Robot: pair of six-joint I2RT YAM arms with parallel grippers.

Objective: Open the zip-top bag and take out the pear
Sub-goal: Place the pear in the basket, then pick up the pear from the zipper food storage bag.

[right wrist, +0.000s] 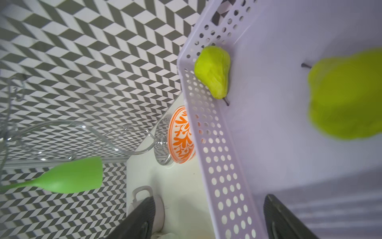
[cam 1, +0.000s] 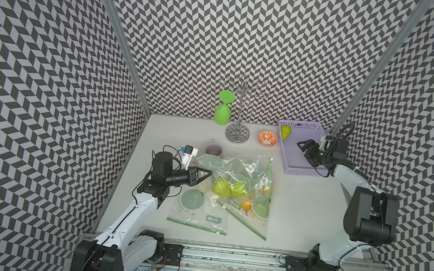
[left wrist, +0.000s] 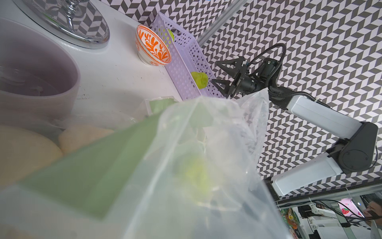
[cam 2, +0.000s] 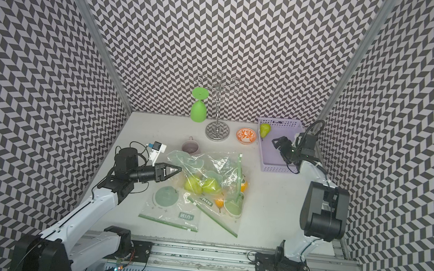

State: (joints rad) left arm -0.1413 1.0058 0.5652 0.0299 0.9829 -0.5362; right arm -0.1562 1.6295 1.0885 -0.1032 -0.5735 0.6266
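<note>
1. The right gripper (cam 1: 303,150) hangs over the lilac perforated plastic basket (cam 1: 300,172). Its jaws stand wide apart with nothing between them.
2. Just off those jaws, over the basket's floor, the right wrist view shows a yellow-green pear (right wrist: 347,95) as a blur. Whether it rests on the floor or is in the air cannot be told.
3. A second pear (cam 1: 285,132) of the same colour lies in the basket's far corner, against the side wall, with its stem pointing toward the basket's near end.
4. The left gripper (cam 1: 207,174) is well apart from the basket, on the robot's left of it. Its jaws are closed on the edge of a clear zip-top bag (cam 1: 236,171) of crumpled plastic with a green zip strip.
5. Two more pears (cam 1: 221,187) show through that bag, nearer the robot than the basket.
6. Flat zip-top bags (cam 1: 196,216) lie on the white table (cam 1: 306,211), under and beside the held one and farther from the basket.
7. Just outside the basket's wall sits an orange-and-white patterned bowl (cam 1: 267,138).
8. Beyond it from the basket stands a chrome wire stand (cam 1: 237,134), then an upside-down bright green plastic goblet (cam 1: 222,114).
9. A lilac mug (cam 1: 213,150) sits farther off, touching the held bag.
</note>
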